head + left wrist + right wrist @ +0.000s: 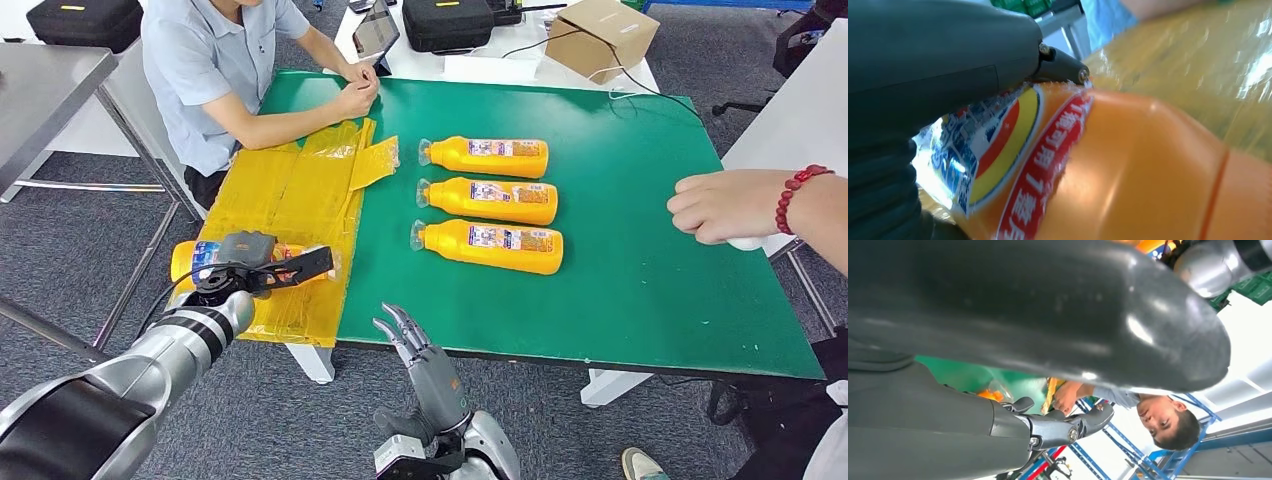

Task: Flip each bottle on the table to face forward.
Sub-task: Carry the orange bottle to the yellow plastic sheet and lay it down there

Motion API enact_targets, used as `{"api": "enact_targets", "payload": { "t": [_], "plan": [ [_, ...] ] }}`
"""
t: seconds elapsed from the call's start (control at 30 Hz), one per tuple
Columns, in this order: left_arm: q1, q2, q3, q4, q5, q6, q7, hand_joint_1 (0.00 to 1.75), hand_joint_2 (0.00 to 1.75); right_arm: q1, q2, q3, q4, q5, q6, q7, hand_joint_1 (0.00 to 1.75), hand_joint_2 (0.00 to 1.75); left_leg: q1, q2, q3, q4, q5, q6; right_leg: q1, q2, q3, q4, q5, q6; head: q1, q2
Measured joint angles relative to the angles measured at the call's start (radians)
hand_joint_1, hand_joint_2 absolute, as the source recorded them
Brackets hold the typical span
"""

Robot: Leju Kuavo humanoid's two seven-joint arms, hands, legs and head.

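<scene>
Three orange bottles lie on their sides in a column on the green table (640, 260), caps to the left: far (490, 156), middle (492, 199), near (494, 245). A fourth orange bottle (188, 258) lies on the yellow plastic sheet (290, 195) at the table's left front corner. My left hand (258, 262) lies over it and grips it, with a finger (948, 55) pressed on the bottle's (1148, 170) label. My right hand (418, 352) is held up at the table's front edge with its fingers (1068, 425) apart, holding nothing.
A person in a light blue shirt (205, 70) sits at the far left corner, hands (357, 92) on the table. Another person's hand (722, 205) with a red bead bracelet rests on the right edge. A cardboard box (602, 35) and black cases stand on the white table behind.
</scene>
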Motion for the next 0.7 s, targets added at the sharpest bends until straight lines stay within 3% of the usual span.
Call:
{"api": "enact_targets", "payload": {
  "t": [0.1,0.37,0.4,0.57,0.63,0.7],
  "plan": [
    [-0.009,0.003,-0.004,0.009,0.009,-0.043,0.009,1.75,1.75,-0.001,0.003,0.0,0.003,-0.004,0.003,-0.004,0.0,0.0,0.0,0.0,0.001,0.0,0.0,0.0,0.0,0.0,0.001,0.0,0.0,0.0,0.0,0.0],
    [-0.01,0.005,-0.003,0.013,0.024,-0.046,0.009,1.74,1.75,-0.002,0.006,0.0,0.007,-0.007,0.004,-0.006,0.0,0.0,0.0,0.0,0.001,0.0,0.0,0.0,0.0,0.0,0.001,0.0,0.0,0.0,0.0,0.0],
    [-0.01,0.005,-0.001,0.016,0.035,-0.042,0.002,1.61,1.75,-0.003,0.008,0.0,0.009,-0.008,0.004,-0.008,0.0,0.0,0.0,0.0,0.002,0.0,0.0,0.0,0.0,0.0,0.002,0.0,0.0,0.0,0.0,0.0],
    [-0.003,-0.009,0.086,0.024,0.125,-0.022,-0.156,0.45,1.75,-0.004,0.011,-0.001,0.036,-0.006,-0.011,-0.012,0.0,0.0,0.0,-0.002,0.003,0.0,0.0,0.0,0.0,-0.002,0.003,0.0,0.0,0.0,0.0,0.0],
    [-0.001,-0.014,0.099,0.024,0.127,-0.023,-0.164,0.03,1.75,-0.004,0.011,-0.001,0.041,-0.006,-0.011,-0.012,0.0,0.0,0.0,-0.002,0.003,0.0,0.001,0.0,-0.001,-0.002,0.004,0.0,0.0,0.0,0.0,0.0],
    [0.002,-0.017,0.109,0.024,0.14,-0.028,-0.185,0.0,1.75,-0.004,0.011,-0.001,0.043,-0.005,-0.012,-0.013,0.0,0.0,-0.001,-0.002,0.003,0.0,0.001,0.0,-0.001,-0.003,0.004,0.0,0.0,0.0,0.0,0.0]
  ]
}}
